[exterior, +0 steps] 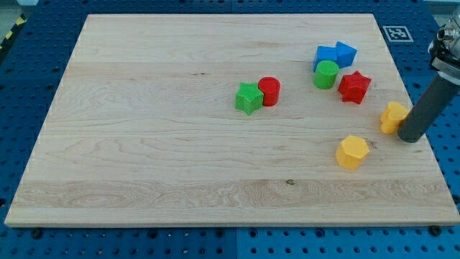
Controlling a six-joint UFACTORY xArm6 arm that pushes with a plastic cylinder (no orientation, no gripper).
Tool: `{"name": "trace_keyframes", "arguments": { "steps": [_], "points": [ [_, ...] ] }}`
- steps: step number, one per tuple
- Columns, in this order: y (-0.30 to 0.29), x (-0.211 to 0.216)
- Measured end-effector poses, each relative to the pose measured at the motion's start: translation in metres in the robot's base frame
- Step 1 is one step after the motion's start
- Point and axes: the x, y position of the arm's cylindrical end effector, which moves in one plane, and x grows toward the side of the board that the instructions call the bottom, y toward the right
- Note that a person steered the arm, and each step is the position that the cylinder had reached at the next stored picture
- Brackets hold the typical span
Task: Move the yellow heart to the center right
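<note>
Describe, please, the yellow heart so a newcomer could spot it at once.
Start at the wooden board's right edge, about halfway down, where my tip rests. The yellow heart touches it on the view's left. The other yellow block, a hexagon, sits lower left, apart from the rod.

single high view, angled down, board [144, 144] filling frame

My dark rod comes in from the view's right edge and leans down toward the left. My tip [411, 138] is low at the right side, touching down there. The rod looks thick, round and straight.
</note>
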Motion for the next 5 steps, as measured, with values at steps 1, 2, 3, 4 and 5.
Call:
{"name": "trace_keyframes", "arguments": {
  "steps": [1, 2, 3, 4, 5],
  "points": [
    [0.000, -0.009],
    [-0.006, -0.009],
    [-0.020, -0.010],
    [-0.019, -0.013],
    [0.026, 0.008]
  ]
}}
